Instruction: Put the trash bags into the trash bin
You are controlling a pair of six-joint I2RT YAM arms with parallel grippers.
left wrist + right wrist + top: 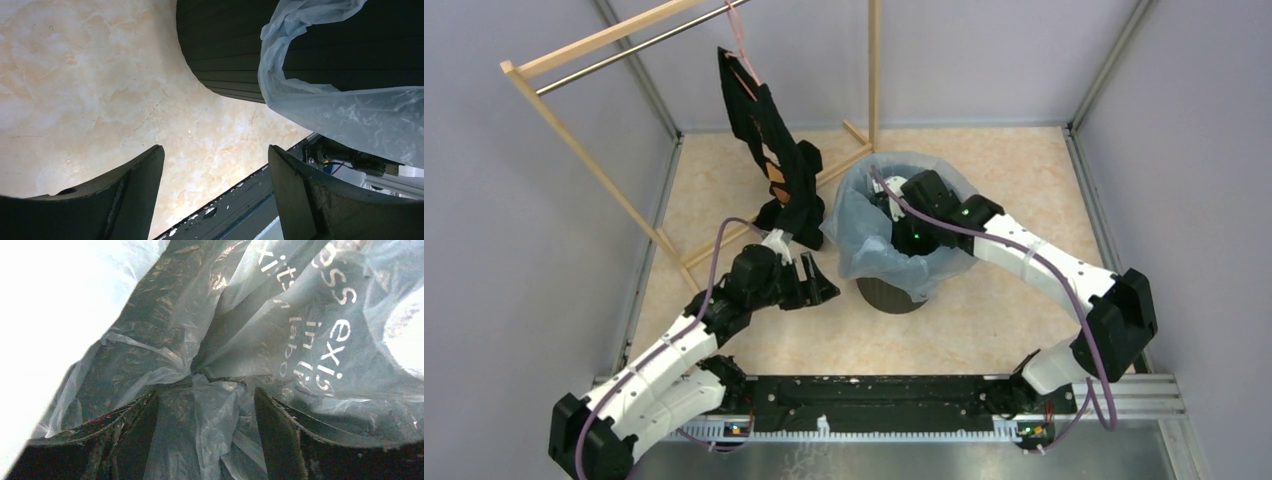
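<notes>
The pale blue see-through trash bag (pixel 864 225) is draped in and over the black ribbed trash bin (pixel 889 296), its film hanging down the bin's left and front sides. In the left wrist view the bin (pixel 235 55) and the hanging bag (pixel 350 115) show ahead. My right gripper (pixel 892 212) reaches down inside the bag-lined bin; its jaws stand open with wrinkled film (pixel 205 410) bunched between the fingers. My left gripper (pixel 816 283) is open and empty, low over the floor just left of the bin.
A wooden clothes rack (pixel 624 130) stands at the back left, with a black garment with orange patches (pixel 774 160) hanging from it, close behind my left gripper. Grey walls enclose the beige floor. The black base rail (pixel 874 400) runs along the near edge.
</notes>
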